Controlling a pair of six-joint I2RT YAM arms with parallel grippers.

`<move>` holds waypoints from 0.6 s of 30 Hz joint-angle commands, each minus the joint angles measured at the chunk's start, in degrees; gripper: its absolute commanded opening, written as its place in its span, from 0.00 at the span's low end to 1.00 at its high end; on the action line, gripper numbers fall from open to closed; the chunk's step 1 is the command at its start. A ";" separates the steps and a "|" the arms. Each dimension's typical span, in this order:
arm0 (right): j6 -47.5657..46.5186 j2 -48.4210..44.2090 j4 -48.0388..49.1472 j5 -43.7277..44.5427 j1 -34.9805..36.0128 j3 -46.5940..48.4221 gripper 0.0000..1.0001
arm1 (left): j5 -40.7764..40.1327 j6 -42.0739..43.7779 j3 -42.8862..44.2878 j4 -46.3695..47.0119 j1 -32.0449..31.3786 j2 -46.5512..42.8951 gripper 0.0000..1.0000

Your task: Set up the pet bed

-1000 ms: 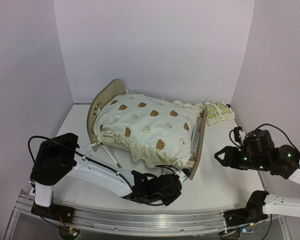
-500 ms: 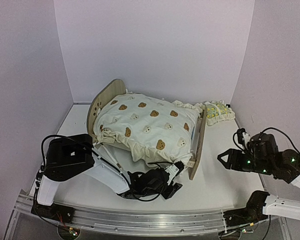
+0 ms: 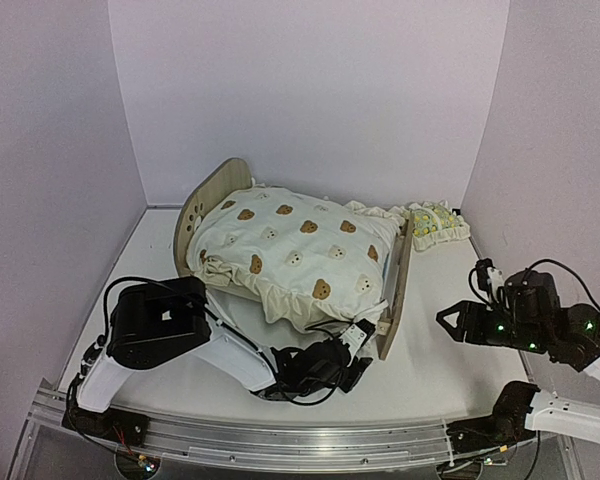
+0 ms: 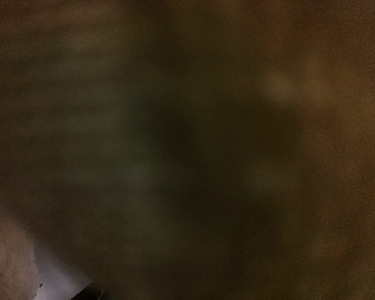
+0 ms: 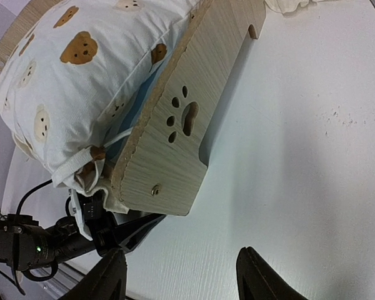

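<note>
The pet bed [image 3: 393, 292] stands mid-table, a light-wood frame with two arched end boards. The cream bear-print cushion [image 3: 300, 248] lies on it and hides most of the base. In the right wrist view the near end board [image 5: 175, 125] has a paw cut-out, and the cushion [image 5: 81, 69] bulges over it. My left gripper [image 3: 356, 345] is low at the bed's near corner, under the cushion's hanging edge. Its wrist view is dark and blurred, so its jaws cannot be judged. My right gripper [image 3: 450, 322] is open and empty, to the right of the bed; it also shows in the right wrist view [image 5: 184, 278].
A small lemon-print pillow [image 3: 438, 222] lies on the white table [image 3: 450, 370] behind the bed's right end. Lilac walls close the back and both sides. The left arm's cables [image 3: 300, 390] trail near the front rail.
</note>
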 commanded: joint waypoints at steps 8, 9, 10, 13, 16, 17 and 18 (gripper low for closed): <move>-0.98 -1.92 -0.06 -1.52 0.17 -0.69 0.61 | -6.23 -0.86 5.29 -2.13 0.15 4.30 0.40; -0.97 -1.88 -0.06 -1.62 0.20 -0.76 0.61 | -6.71 -0.84 5.30 -2.14 0.15 4.33 0.38; -0.97 -1.84 -0.06 -1.74 0.23 -0.87 0.61 | -7.21 -0.89 5.23 -2.04 0.17 4.31 0.36; -0.96 -1.88 -0.04 -1.89 0.19 -1.19 0.61 | -8.40 -1.19 5.11 -1.93 0.17 4.31 0.26; -0.96 -1.99 -0.06 -1.95 0.18 -1.54 0.61 | -9.43 -1.78 5.03 -1.94 0.16 4.53 0.07; -0.95 -2.00 -0.06 -1.95 0.22 -1.57 0.61 | -9.53 -2.03 5.02 -2.03 0.17 4.67 0.03; -0.98 -1.98 -0.03 -1.97 0.22 -1.62 0.61 | -9.50 -2.20 5.00 -2.15 0.17 4.76 0.00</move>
